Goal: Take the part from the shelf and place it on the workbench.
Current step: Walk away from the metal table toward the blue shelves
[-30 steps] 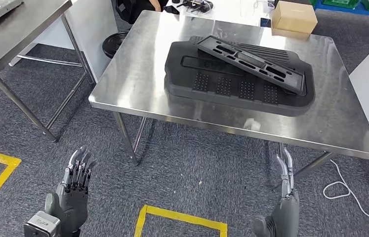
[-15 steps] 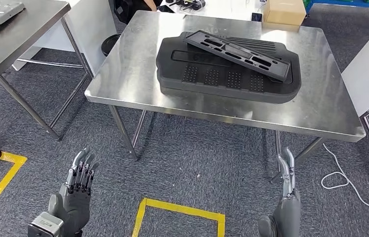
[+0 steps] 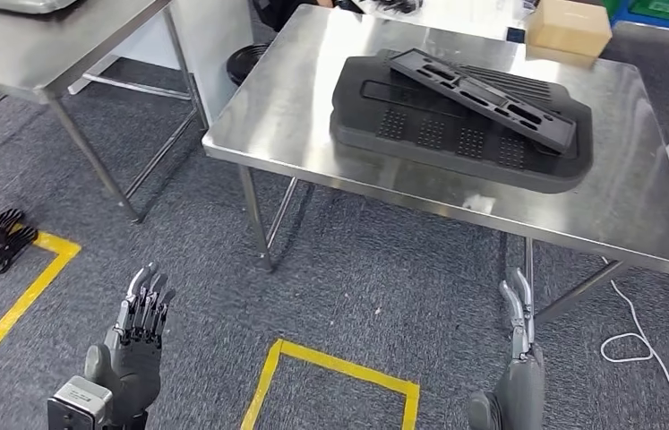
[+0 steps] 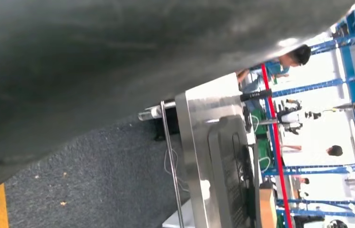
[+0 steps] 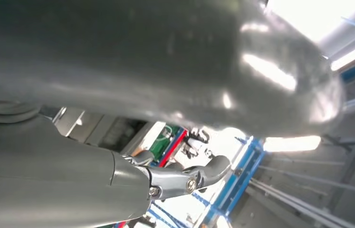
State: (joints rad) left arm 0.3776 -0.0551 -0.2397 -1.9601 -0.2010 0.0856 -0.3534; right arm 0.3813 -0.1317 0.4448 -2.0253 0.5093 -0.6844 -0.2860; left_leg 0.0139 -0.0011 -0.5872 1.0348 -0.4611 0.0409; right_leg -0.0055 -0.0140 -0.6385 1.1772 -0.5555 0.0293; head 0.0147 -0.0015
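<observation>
Two dark parts (image 3: 465,116) are seen stacked on the steel workbench (image 3: 295,116), so placement appears done. Nothing is held: left hand (image 3: 133,345) and right hand (image 3: 518,358) hang with fingers extended.

A cardboard box (image 3: 569,25) is seen on the far right corner of the steel table, at one o'clock. Yellow floor tape (image 3: 339,372) is laid at six o'clock, a white cable (image 3: 648,345) at four, a second table (image 3: 53,54) at ten.
</observation>
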